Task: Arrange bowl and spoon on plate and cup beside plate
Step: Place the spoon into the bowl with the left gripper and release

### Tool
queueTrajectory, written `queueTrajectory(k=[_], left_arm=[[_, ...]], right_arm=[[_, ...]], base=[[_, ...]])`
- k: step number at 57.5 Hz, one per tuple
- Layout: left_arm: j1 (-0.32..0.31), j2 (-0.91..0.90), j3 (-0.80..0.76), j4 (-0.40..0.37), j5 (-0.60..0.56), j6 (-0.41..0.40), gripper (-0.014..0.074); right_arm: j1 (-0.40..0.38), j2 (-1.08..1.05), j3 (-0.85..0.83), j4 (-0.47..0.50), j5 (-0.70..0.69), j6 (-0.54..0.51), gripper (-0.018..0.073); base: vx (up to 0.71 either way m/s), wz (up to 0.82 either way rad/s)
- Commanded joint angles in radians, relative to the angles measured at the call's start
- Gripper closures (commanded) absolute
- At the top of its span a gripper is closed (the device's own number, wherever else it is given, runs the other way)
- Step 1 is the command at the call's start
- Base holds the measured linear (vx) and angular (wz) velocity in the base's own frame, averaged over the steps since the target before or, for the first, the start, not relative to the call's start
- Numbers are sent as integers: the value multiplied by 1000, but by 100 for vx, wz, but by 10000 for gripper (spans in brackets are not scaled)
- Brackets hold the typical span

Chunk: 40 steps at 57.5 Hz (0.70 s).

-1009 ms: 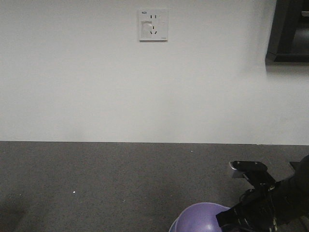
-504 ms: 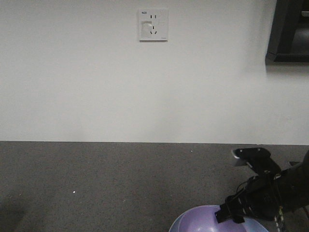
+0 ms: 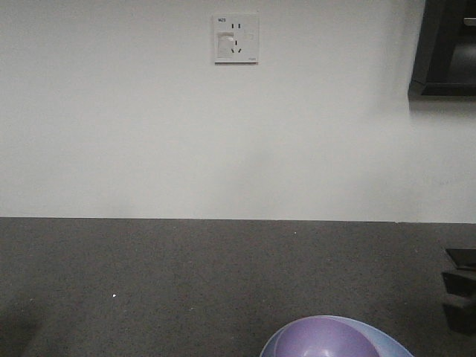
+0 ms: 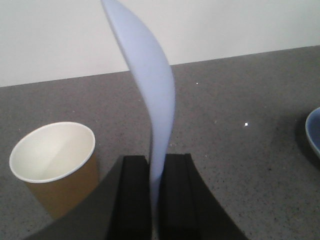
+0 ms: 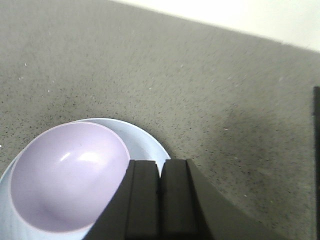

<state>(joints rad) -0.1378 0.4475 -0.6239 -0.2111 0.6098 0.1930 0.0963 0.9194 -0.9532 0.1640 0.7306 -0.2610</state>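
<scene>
1. Left wrist view, far left: the cup (image 4: pixel 52 160) stands upright on the table (image 4: pixel 240 90), mouth up, just beside the left gripper (image 4: pixel 156 165).
2. Centre: that gripper is clamped on one thin end of the spoon (image 4: pixel 155 100). The spoon's long axis runs straight out from the jaws toward the wall, bowed rightward. Its far tip leaves the frame, so I cannot tell which end is the scoop.
3. Far right: a sliver of plate (image 4: pixel 313 131) shows, well apart from the spoon.
4. Right wrist view: the bowl (image 5: pixel 67 175) sits on the plate, toward its left. The right gripper (image 5: pixel 161 172) is pressed closed on nothing, near the plate's rim.
5. Risks, as I judge them: held by one end, the spoon may pivot or slip. Carried right, it may clip the bowl's rim or land off the plate. The swinging arm may topple the nearby cup.
</scene>
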Motion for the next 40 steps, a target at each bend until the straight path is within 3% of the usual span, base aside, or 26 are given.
queueTrajectory(k=[1, 11, 18, 23, 30, 40], left_arm=[[-8, 61, -49, -16, -29, 20, 596], [-9, 288, -216, -93, 119, 157, 596], [-40, 481, -365, -237, 194, 306, 596], [-91, 605, -455, -329, 229, 365, 596], [-193, 776, -575, -383, 274, 371, 596], [-339, 975, -735, -384, 322, 326, 596]], right_arm=[[-1, -123, 83, -7, -135, 5, 571], [-1, -304, 288, -5, -229, 38, 569], [-1, -344, 363, -6, -248, 37, 568], [-1, -345, 383, -6, -248, 37, 568], [-1, -341, 385, -6, -249, 37, 568], [-1, -341, 385, -6, -274, 37, 568]], base=[[0, 0], [0, 0], [0, 0], [0, 0], [0, 0], [0, 0]])
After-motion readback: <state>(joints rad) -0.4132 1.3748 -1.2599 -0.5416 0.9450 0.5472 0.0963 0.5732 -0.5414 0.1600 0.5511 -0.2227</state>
